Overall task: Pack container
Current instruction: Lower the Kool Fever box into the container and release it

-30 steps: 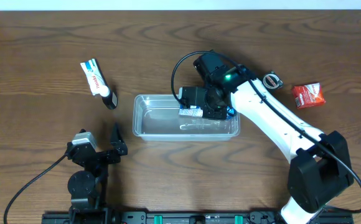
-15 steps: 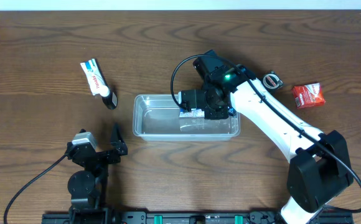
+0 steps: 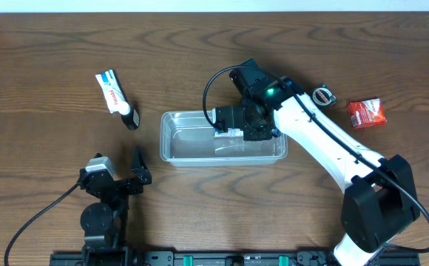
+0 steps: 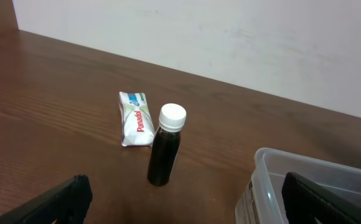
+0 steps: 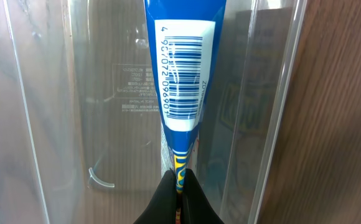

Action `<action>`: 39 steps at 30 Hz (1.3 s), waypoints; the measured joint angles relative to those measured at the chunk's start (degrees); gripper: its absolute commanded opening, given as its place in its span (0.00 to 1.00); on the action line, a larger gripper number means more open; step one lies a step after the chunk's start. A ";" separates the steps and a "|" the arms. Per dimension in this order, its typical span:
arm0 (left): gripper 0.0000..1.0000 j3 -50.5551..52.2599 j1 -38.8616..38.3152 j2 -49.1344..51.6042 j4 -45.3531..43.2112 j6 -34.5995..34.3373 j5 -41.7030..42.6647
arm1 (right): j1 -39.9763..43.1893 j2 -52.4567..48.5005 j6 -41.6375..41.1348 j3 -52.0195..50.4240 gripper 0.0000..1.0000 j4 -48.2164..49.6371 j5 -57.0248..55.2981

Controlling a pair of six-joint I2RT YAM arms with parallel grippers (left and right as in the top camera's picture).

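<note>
The clear plastic container (image 3: 171, 140) lies at the table's middle; its corner shows in the left wrist view (image 4: 274, 180), and its walls fill the right wrist view (image 5: 56, 112). My right gripper (image 3: 238, 133) is shut on a blue packet (image 5: 183, 68) with a white barcode label and holds it over the container's right half, its fingertips (image 5: 179, 186) pinching the packet's lower edge. My left gripper (image 3: 129, 176) is open and empty near the front left, its finger pads (image 4: 187, 208) at the frame's lower corners.
A dark bottle with a white cap (image 3: 130, 117) (image 4: 166, 146) stands left of the container, next to a white Panadol packet (image 3: 110, 91) (image 4: 135, 118). A red packet (image 3: 367, 112) and a small round item (image 3: 322, 95) lie at the right.
My right gripper has shifted the blue packet slightly within the container's right half. The left arm has not moved.
</note>
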State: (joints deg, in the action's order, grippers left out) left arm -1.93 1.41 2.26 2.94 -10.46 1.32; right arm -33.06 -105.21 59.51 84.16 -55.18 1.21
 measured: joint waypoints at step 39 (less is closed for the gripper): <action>0.98 0.00 0.00 0.00 0.00 0.00 0.00 | -2.05 1.01 -13.84 0.00 0.48 -10.10 -0.81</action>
State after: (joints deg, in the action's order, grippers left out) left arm -1.93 1.41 2.26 2.94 -10.46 1.32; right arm -35.11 -104.20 45.67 84.16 -65.28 0.40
